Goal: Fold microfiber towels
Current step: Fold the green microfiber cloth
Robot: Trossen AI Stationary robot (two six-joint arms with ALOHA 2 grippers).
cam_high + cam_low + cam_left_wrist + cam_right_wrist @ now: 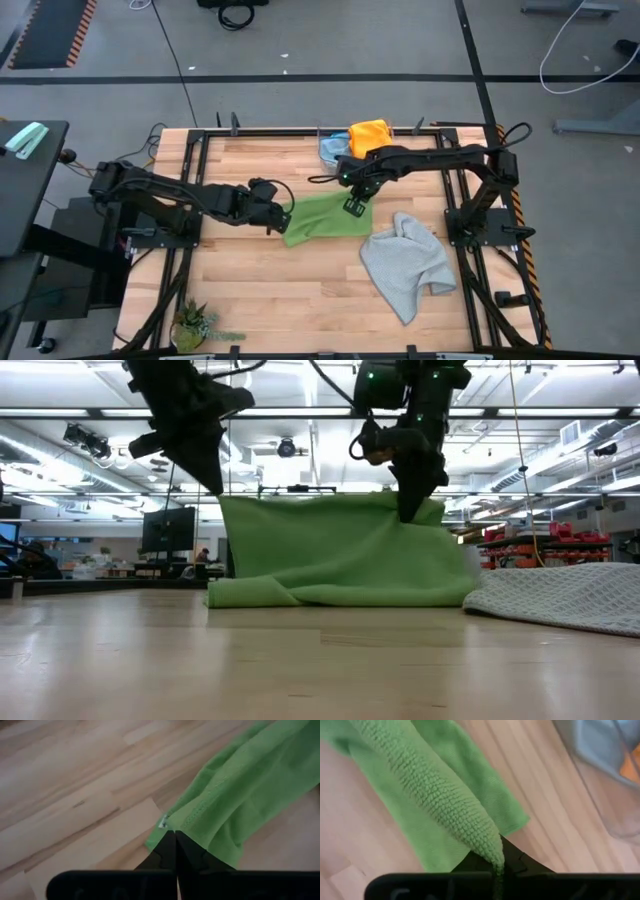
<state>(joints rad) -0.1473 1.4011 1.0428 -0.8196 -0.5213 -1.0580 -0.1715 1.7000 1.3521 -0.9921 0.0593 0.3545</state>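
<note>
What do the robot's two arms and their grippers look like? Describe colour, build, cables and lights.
Both arms are matt black, made of jointed tubular segments with thin black cables looped alongside. The left gripper and right gripper each end in two narrow dark fingers. A small green light glows on the right arm.

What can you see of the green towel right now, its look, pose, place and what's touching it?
The green towel is a bright green, knobbly-weave microfiber cloth with a stitched hem. It hangs like a curtain near the table's middle, its top edge lifted and its bottom edge folded onto the wood. The left hand is shut on one upper corner and the right hand is shut on the other. In the high view the grey towel lies right beside it, at or just short of its edge.
</note>
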